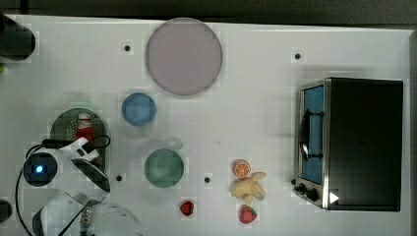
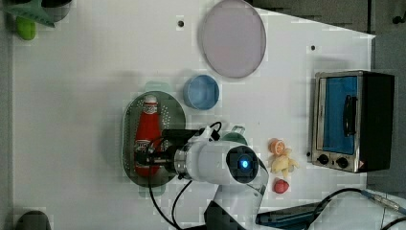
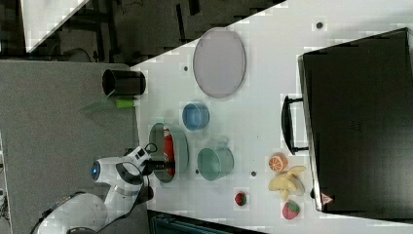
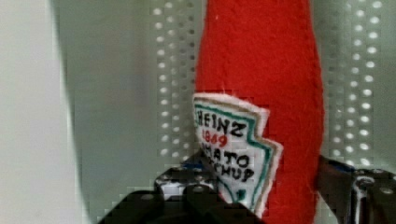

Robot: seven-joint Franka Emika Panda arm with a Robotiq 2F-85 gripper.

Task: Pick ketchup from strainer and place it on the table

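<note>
Grey floor point(image 3: 58, 146) beside dark surroundings

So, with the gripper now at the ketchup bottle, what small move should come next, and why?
Probably finish closing the gripper on the ketchup bottle, then lift. In the wrist view one finger sits on each side of the bottle's lower body, by the label, and the bottle lies in the strainer, not yet raised toward the table.

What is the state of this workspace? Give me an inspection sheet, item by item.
Surface: white table, small dark screw holes.
Job's things: ketchup lying in the strainer, not yet on the table.
Clutter: plate, blue cup, green cup, toaster oven, orange slice, banana, two strawberries.
Gripper: down in the strainer at the ketchup's labelled end.
Cables: black cable looping by the arm.
Surroundings: black cylinder at the table edge.
</note>
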